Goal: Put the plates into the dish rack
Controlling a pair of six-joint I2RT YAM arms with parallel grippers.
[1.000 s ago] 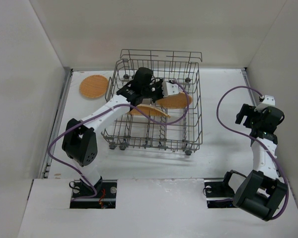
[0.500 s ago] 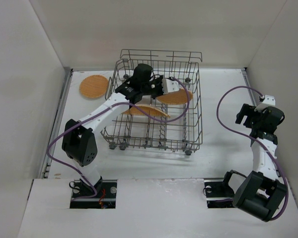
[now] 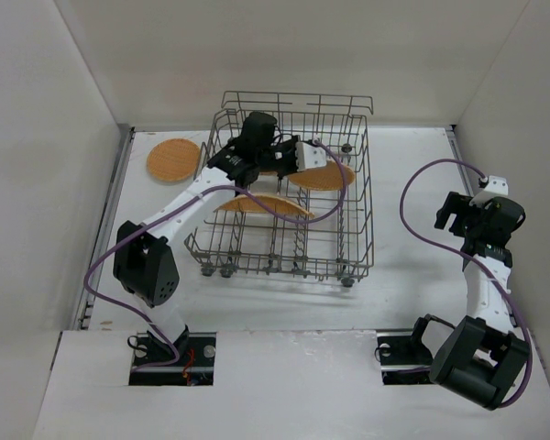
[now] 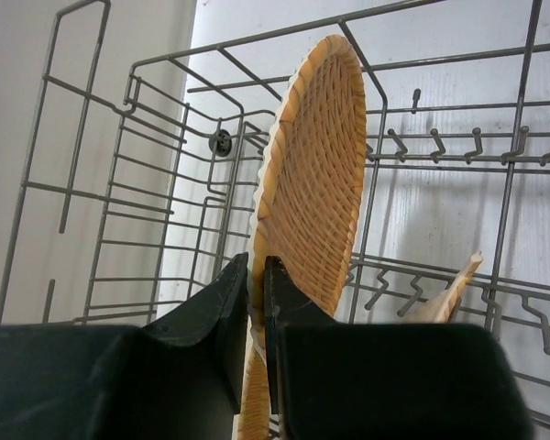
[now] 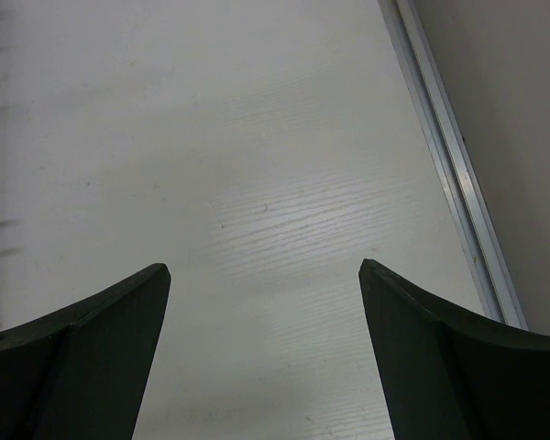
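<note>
Plates here are round, thin and shallow, orange-tan, with a fine woven-looking grid texture, and I can make out three for sure. The held plate (image 4: pixel 312 183) is pinched by its upper rim in the left gripper (image 4: pixel 257 275), jaws clamped tight on the edge. It stands nearly upright and edge-on inside the dish rack (image 4: pixel 119 165), over the rows of tines (image 4: pixel 431 147). In the wrist view its rim looks paler and slightly scalloped. From above, that held plate (image 3: pixel 323 177) sits toward the far right part of the dish rack (image 3: pixel 362 229). The second plate (image 3: pixel 261 203) leans tilted among the wires around the middle of the rack. The third plate (image 3: pixel 174 160) lies flat on the surface (image 3: pixel 412 266), off to the left of the rack and not touching it. The right gripper (image 5: pixel 264 270) has its jaws spread wide apart over bare surface, well right of the rack, near a metal rail (image 5: pixel 449 165).
</note>
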